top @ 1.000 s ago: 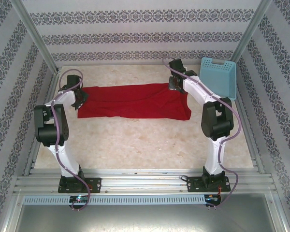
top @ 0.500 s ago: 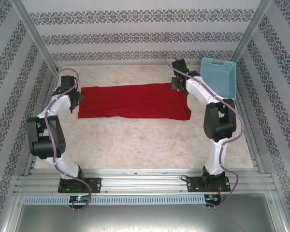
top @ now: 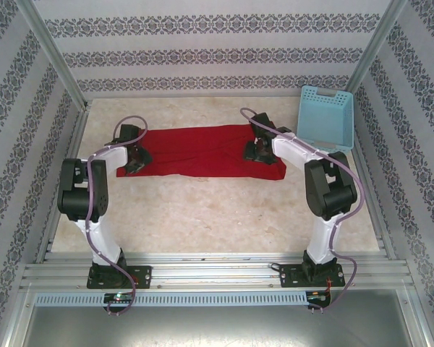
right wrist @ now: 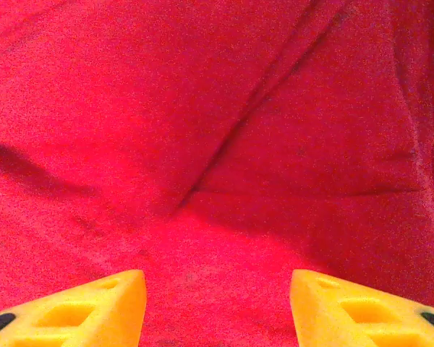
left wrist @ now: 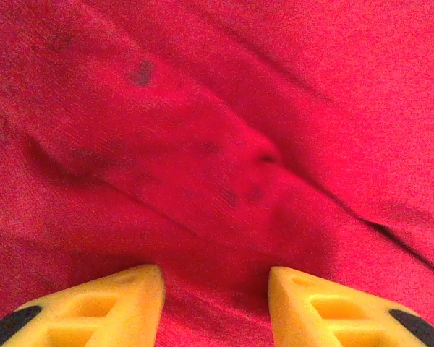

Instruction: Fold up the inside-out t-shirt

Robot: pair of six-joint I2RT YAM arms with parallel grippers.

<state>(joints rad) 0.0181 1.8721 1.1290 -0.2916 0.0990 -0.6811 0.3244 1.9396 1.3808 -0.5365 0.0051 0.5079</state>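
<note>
- The inside-out t-shirt [top: 199, 150] lay as a wide red strip on the far tabletop [top: 202, 210].
- Left claw [left wrist: 215, 303] hung spread above its left end, pinching nothing.
- Right claw [right wrist: 217, 307] hung spread above its right end.

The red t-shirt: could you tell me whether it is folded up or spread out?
Spread out: the t-shirt lies as one long, creased band across the table; whether it is doubled lengthwise, I cannot tell.

the inside-out t-shirt [top: 202, 150] is showing plain red, the basket [top: 325, 119] is showing light blue, the counter [top: 217, 210] is showing mottled beige, the walls [top: 202, 58] are carrying dark floral stripes on white, and the left claw [left wrist: 215, 300] and right claw [right wrist: 217, 303] are showing yellow.
</note>
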